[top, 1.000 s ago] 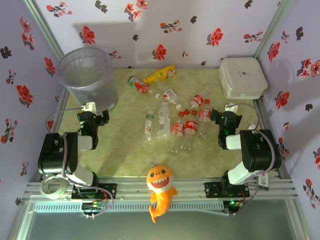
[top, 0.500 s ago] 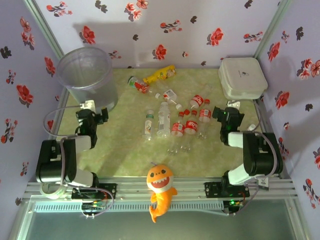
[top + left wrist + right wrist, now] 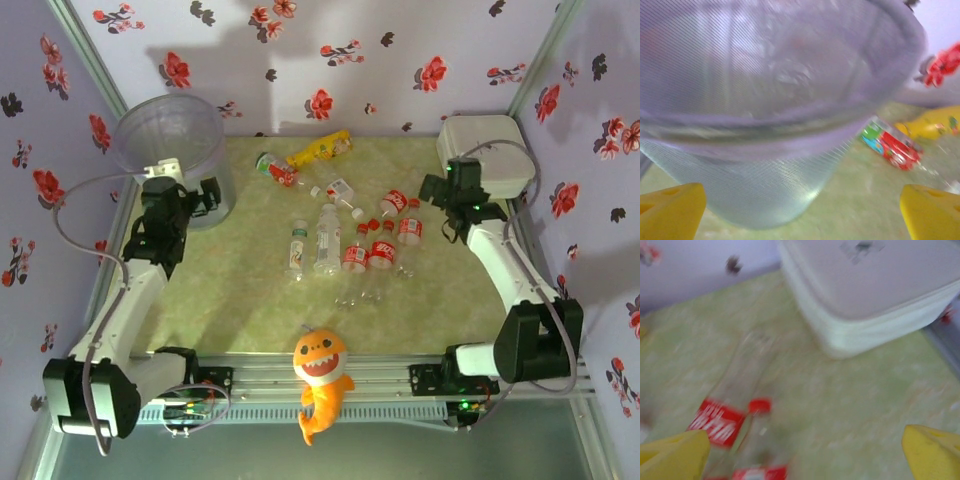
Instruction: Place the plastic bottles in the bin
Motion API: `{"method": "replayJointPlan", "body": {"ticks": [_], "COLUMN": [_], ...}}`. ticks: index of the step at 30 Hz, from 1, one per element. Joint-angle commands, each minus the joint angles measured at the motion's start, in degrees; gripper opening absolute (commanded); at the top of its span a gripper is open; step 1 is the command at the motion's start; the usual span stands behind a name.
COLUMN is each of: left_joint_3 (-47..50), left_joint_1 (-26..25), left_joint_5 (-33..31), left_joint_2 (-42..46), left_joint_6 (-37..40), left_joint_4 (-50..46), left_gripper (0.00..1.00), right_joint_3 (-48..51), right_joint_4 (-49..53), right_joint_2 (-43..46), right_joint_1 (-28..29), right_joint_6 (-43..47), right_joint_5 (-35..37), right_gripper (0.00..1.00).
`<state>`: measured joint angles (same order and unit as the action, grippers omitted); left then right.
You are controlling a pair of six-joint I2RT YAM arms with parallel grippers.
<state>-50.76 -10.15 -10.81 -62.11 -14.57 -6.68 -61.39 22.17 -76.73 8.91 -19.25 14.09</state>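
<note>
The left gripper (image 3: 205, 193) sits up against the near side of the bin (image 3: 128, 160). The top view does not show whether they touch. In the left wrist view the bin's translucent wall (image 3: 765, 190) rises straight ahead of the gripper (image 3: 800, 220), and its rim curves overhead. The yellow fingertips (image 3: 670, 210) stand far apart at the lower corners, with nothing gripped between them. To the gripper's left the flowered side wall (image 3: 60, 150) is close. To its right the green table (image 3: 250, 300) lies open as far as a red-labelled bottle (image 3: 890, 147) on its side, with the yellow bottle (image 3: 932, 125) just beyond it.

The right gripper (image 3: 435, 190) is beside the near left corner of the white lidded box (image 3: 485, 155). In the right wrist view the box (image 3: 865, 295) sits ahead and to the right of the gripper (image 3: 802, 460), and bare table runs between them. The gripper is spread wide, with one fingertip (image 3: 672, 455) in each lower corner, and it holds nothing. Ahead and to its left lies a clear bottle with a red label (image 3: 720, 422), blurred, and a red cap (image 3: 759, 405) lies next to it.

The remaining plastic bottles (image 3: 370, 245) lie scattered mid-table between the two arms, all outside the bin. An orange plush fish (image 3: 320, 375) rests at the table's near edge.
</note>
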Motion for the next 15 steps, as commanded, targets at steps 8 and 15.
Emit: {"method": "replayJointPlan", "body": {"ticks": [8, 15], "left_joint_3": [-6.0, -5.3], "left_joint_1": [-14.6, -18.1], "left_joint_5": [6.5, 7.1], "left_joint_2": [-2.2, -3.1], "left_joint_6": [-10.9, -12.4], "left_joint_4": [-14.2, -11.6], "left_gripper": [0.99, 0.99], "right_joint_3": [-5.3, -7.0], "right_joint_4": [18.2, 15.4], "right_joint_2": [-9.8, -18.3], "right_joint_1": [5.1, 4.2], "right_joint_6": [-10.6, -11.2], "right_joint_5": [-11.1, -11.9], "right_gripper": [0.85, 0.73]}}
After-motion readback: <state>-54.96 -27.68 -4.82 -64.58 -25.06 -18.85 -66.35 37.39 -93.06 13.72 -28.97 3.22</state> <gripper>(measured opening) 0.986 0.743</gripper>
